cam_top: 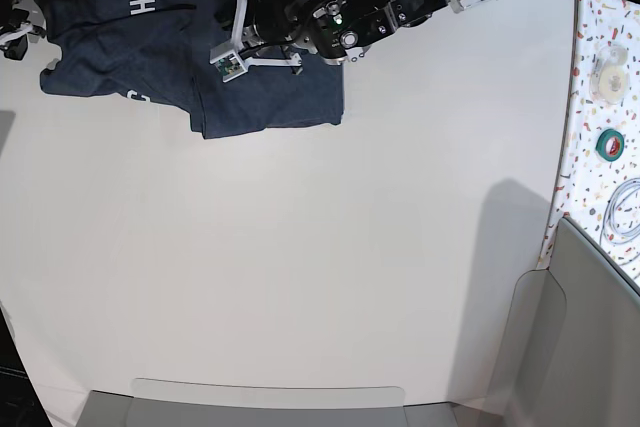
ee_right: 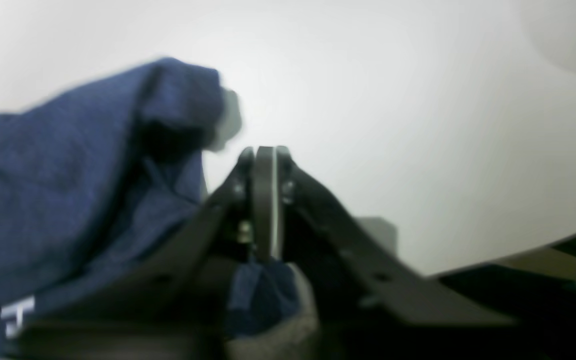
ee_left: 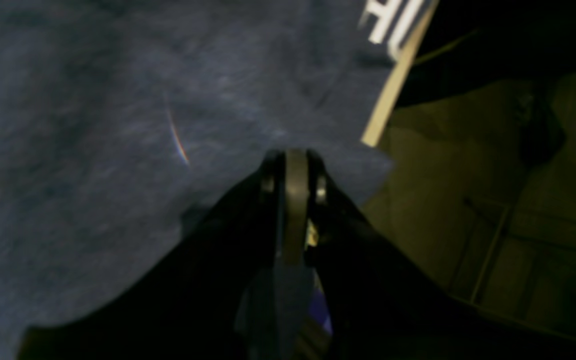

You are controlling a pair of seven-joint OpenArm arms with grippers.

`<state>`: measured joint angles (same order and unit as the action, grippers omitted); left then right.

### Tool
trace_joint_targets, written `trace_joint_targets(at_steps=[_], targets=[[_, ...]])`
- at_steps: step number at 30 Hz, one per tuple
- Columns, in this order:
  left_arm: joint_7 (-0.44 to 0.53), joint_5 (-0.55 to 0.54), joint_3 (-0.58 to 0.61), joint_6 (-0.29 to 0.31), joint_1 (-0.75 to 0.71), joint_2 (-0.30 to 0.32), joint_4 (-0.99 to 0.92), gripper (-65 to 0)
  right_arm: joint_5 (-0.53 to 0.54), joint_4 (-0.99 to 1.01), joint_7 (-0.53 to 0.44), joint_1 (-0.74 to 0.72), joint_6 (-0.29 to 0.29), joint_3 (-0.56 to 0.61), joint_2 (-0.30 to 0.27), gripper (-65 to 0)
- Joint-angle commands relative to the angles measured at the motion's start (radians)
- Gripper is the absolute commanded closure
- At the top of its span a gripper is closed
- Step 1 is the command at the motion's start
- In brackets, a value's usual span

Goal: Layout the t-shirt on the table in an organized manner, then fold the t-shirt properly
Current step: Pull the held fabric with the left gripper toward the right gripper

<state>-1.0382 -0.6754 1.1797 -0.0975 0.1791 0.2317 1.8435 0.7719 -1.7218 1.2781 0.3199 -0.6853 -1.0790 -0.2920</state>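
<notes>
Both black grippers, left (ee_left: 295,157) and right (ee_right: 264,152), were empty and held clear of the rumpled dark navy cotton t-shirt (cam_top: 190,47), which needed dragging gently, evenly onto the plain white table (cam_top: 320,247).

A speckled, confetti-patterned strip (cam_top: 610,127) runs down the right edge of the overhead view. On it lie a pale round reel (cam_top: 608,72) near the top, a green roll of tape (cam_top: 610,143) below it, and a loop of white cable (cam_top: 625,209) lower still. A grey panel (cam_top: 590,337) fills the lower right corner, and a translucent plastic sheet (cam_top: 270,392) lies along the bottom edge. A soft grey shadow falls to the right of centre. Light is even and bright overhead. In the left wrist view, the right side is dim, with an olive-toned floor (ee_left: 468,200) and faint straight lines of a frame (ee_left: 493,250) that is too dark to identify.
</notes>
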Motion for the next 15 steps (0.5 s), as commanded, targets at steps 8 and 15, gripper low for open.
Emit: trace_joint_targets(at_steps=[8, 15], targets=[[0.034, -0.008, -0.005, 0.006, 0.010, 0.010, -0.005, -2.1, 0.380, 0.173, 0.064, 0.069, -0.013, 0.003, -0.146, -35.3], [0.034, -0.008, -0.005, 0.006, 0.010, 0.010, -0.006, -2.1, 0.383, 0.434, 0.118, -0.005, -0.013, 0.004, -0.163, -41.6]])
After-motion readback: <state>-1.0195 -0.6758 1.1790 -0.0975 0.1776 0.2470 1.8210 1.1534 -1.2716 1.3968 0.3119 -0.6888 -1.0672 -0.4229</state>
